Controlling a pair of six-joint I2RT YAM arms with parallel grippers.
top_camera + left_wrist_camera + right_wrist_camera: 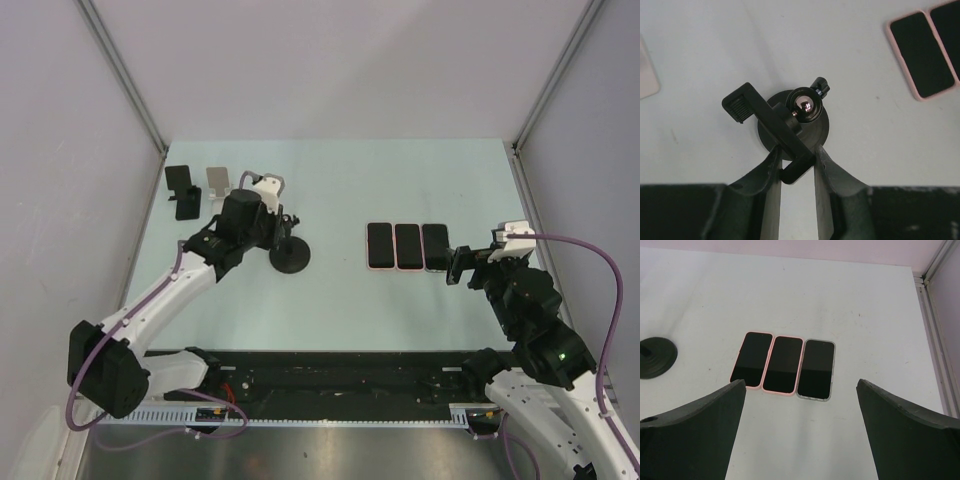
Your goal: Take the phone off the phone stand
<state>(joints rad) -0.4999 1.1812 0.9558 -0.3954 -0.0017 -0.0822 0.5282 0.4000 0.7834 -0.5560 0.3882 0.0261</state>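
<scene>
A black phone stand (289, 258) with a round base stands left of centre; no phone sits on it. In the left wrist view its ball joint (804, 105) and black clamp bar (767, 122) show. My left gripper (796, 162) is closed on the near end of that bar, both fingers (771, 167) touching it; it also shows in the top view (280, 240). Three phones lie flat side by side: two in pink cases (380, 246) (407, 246), one in a clear case (435, 246). My right gripper (800, 382) is wide open and empty, just right of the phones (456, 266).
A small black stand (182, 190) and a pale stand (218, 183) sit at the back left. Grey walls and metal rails bound the table (340, 180) on three sides. The phones also show in the right wrist view (785, 364), with the stand's base at far left (657, 356).
</scene>
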